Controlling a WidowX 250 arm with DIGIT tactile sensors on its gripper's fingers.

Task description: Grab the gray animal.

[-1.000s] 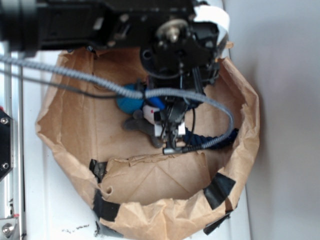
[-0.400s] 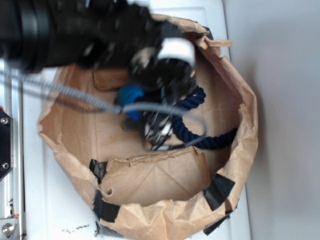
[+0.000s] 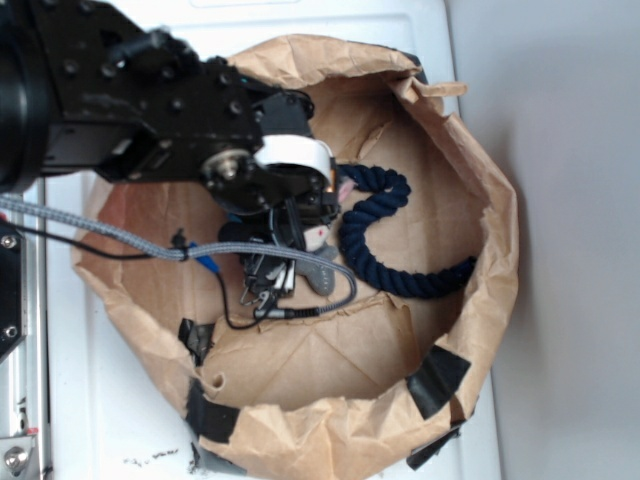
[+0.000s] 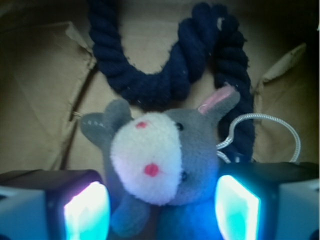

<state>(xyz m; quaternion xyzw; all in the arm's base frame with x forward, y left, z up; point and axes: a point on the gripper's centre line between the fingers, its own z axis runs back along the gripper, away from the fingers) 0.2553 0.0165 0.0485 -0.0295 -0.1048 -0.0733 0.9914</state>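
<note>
The gray animal [image 4: 160,160], a small plush with a cream face, red dots and a pink-lined ear, lies on the brown paper. In the wrist view it fills the gap between my two glowing pads [image 4: 85,210], which stand wide apart on either side of it. My gripper [image 4: 161,212] is open around it; I cannot tell whether the pads touch it. A white string loop [image 4: 280,130] trails from its head. From outside, the animal [image 3: 322,250] peeks out just right of the gripper [image 3: 268,283], largely covered by the arm.
A navy rope [image 3: 400,270] curls right behind the animal [image 4: 150,85]. All of it sits inside a crumpled brown paper nest [image 3: 495,250] with raised walls patched with black tape [image 3: 435,380]. A blue bit [image 3: 205,262] shows under the arm's cable.
The arm has swung left across the nest, uncovering the navy rope. The gripper now stands left of where it was, with the animal showing at its right side.
</note>
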